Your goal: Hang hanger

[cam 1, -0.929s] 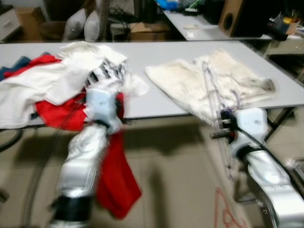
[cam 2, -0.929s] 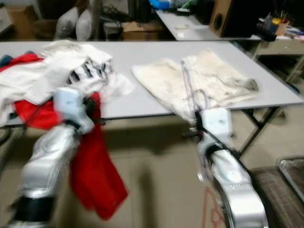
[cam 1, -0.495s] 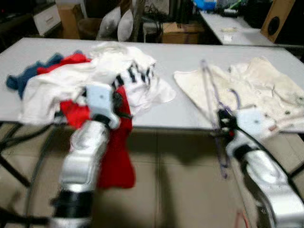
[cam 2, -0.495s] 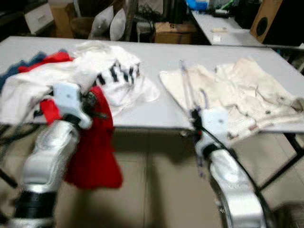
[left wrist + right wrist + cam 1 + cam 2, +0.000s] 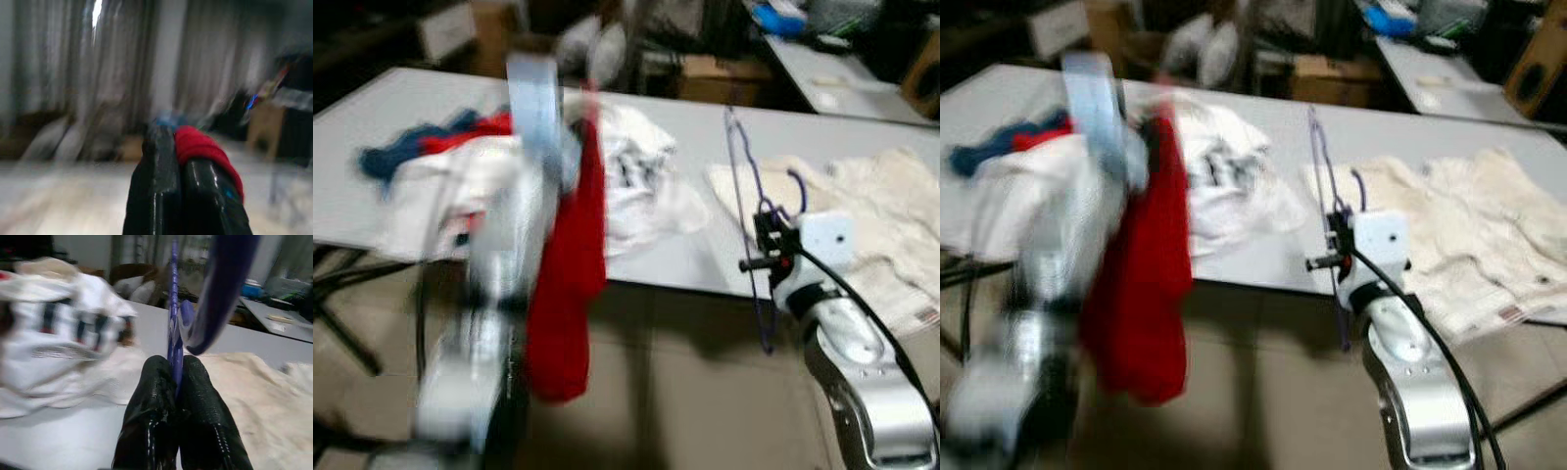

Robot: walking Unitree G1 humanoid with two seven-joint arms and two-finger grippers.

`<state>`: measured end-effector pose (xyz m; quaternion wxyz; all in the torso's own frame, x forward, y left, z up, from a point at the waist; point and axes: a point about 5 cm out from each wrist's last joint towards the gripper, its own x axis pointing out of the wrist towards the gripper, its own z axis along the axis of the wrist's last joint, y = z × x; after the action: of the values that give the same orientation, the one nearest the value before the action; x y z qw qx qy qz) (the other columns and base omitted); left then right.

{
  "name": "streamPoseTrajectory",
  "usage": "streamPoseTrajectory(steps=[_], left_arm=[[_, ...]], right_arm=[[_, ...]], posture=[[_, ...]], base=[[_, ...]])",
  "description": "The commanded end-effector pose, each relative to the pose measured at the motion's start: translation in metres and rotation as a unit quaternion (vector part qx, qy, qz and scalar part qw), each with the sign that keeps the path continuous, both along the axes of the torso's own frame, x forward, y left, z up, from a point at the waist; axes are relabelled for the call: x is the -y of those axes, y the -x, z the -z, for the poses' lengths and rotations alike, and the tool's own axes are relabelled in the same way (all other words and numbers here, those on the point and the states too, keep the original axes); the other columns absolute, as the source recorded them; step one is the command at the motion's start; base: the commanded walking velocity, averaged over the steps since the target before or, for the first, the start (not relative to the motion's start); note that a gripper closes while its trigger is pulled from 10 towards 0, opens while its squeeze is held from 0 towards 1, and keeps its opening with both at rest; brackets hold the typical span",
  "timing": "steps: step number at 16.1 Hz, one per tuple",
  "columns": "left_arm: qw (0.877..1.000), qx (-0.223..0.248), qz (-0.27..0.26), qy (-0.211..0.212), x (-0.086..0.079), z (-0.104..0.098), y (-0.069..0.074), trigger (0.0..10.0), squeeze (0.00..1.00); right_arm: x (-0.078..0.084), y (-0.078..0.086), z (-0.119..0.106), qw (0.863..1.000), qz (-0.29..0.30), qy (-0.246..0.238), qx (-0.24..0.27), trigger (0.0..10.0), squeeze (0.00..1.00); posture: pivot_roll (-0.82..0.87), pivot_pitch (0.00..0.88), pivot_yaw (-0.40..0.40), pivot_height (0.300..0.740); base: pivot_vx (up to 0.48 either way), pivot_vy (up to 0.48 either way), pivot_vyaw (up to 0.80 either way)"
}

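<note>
A purple hanger [image 5: 751,186] is held upright by the right gripper [image 5: 174,382], whose two black fingers [image 5: 151,396] are pressed together on the hanger's thin frame, just in front of the near edge of the grey table [image 5: 401,108]. The hanger's hook [image 5: 215,293] is seen curving close above the fingers in the right wrist view. The hanger stands apart from the table, in front of a cream garment [image 5: 862,206] that is spread flat on the table's right part. A red garment [image 5: 563,284] is pinched between the closed fingers of the left gripper [image 5: 181,161], which is raised well above the table edge, and the cloth hangs down freely below it; the left arm is strongly blurred. A heap of clothes is piled on the left part of the table, with a white striped garment [image 5: 1219,181] on top and a blue cloth [image 5: 396,157] at its far left. Cardboard boxes [image 5: 1337,78] and a second table [image 5: 822,78] are seen behind.
</note>
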<state>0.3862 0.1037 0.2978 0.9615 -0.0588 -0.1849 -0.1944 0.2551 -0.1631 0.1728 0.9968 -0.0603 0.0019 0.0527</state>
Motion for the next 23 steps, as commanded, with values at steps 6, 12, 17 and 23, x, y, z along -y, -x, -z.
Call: streamPoseTrajectory(steps=[6, 12, 17, 23], left_arm=[[0.958, 0.276, -0.052, 0.055, -0.022, -0.203, 0.023, 10.0, 0.00], [0.987, 0.043, -0.066, -0.138, -0.018, 0.004, -0.031, 10.0, 0.00], [0.961, -0.078, 0.004, -0.267, -0.038, 0.107, -0.013, 10.0, 0.00], [0.964, -0.075, 0.075, -0.245, -0.078, 0.074, 0.005, 10.0, 1.00]], right_arm=[[0.003, -0.002, -0.001, 1.000, 0.020, -0.005, 0.010, 10.0, 0.00], [-0.001, -0.003, -0.001, 1.000, 0.011, -0.005, 0.011, 10.0, 0.00], [-0.002, -0.001, 0.000, 1.000, 0.007, -0.004, 0.005, 10.0, 0.00], [-0.005, 0.000, 0.003, 1.000, 0.003, -0.008, -0.003, 10.0, 0.00]], posture=[[0.03, 0.000, 0.001, 0.740], [0.03, 0.000, -0.008, 0.740], [0.04, 0.000, -0.015, 0.740], [0.05, 0.000, -0.017, 0.740]], base=[[0.385, 0.000, 0.00], [0.348, 0.000, 0.00], [0.000, 0.000, 0.00], [0.000, 0.000, 0.00]])
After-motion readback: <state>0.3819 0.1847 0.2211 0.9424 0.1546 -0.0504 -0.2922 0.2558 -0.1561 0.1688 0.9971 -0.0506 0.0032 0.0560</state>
